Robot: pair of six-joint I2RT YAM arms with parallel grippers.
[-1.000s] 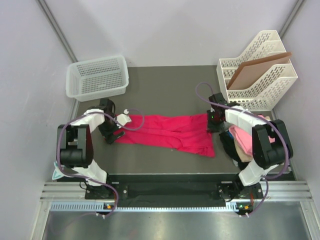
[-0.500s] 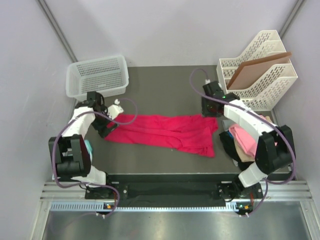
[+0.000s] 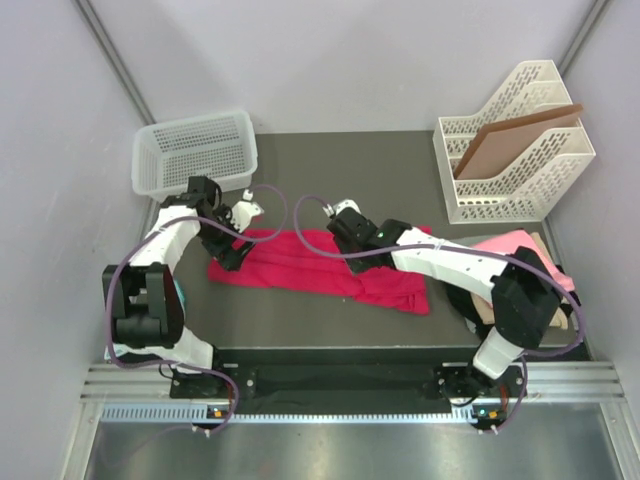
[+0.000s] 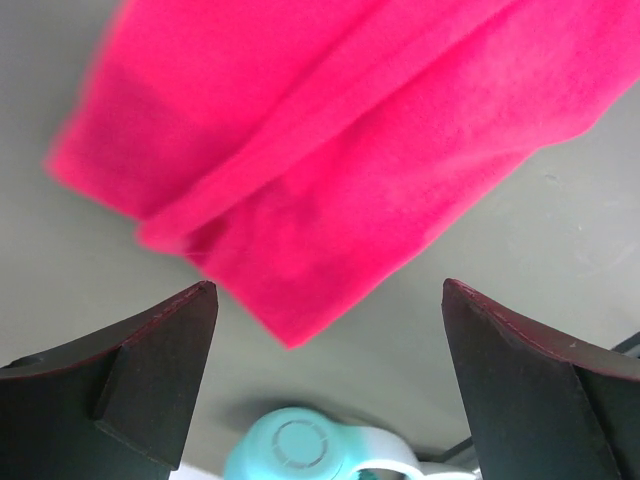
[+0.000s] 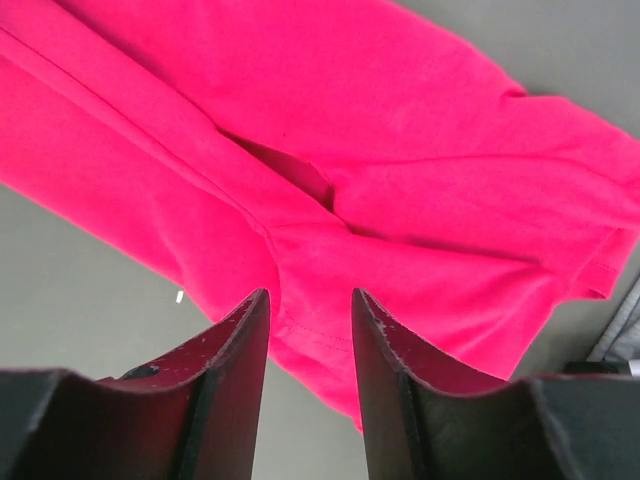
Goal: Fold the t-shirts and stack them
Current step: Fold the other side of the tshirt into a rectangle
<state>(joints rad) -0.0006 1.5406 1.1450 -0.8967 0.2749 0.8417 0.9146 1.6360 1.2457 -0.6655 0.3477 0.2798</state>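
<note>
While hovering over lengthwise-folded crimson t-shirt [image 3: 320, 265]: left gripper [image 4: 328, 292], right gripper [image 5: 310, 295] jaws released. Mid-fold; next likely: pinch end, fold across.

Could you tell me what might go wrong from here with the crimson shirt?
The right pincer hovers over layered folds of the shirt; it might pinch only the top layer and undo the fold. The left pincer, wide open, sits over the shirt's end and might miss the edge.
</note>
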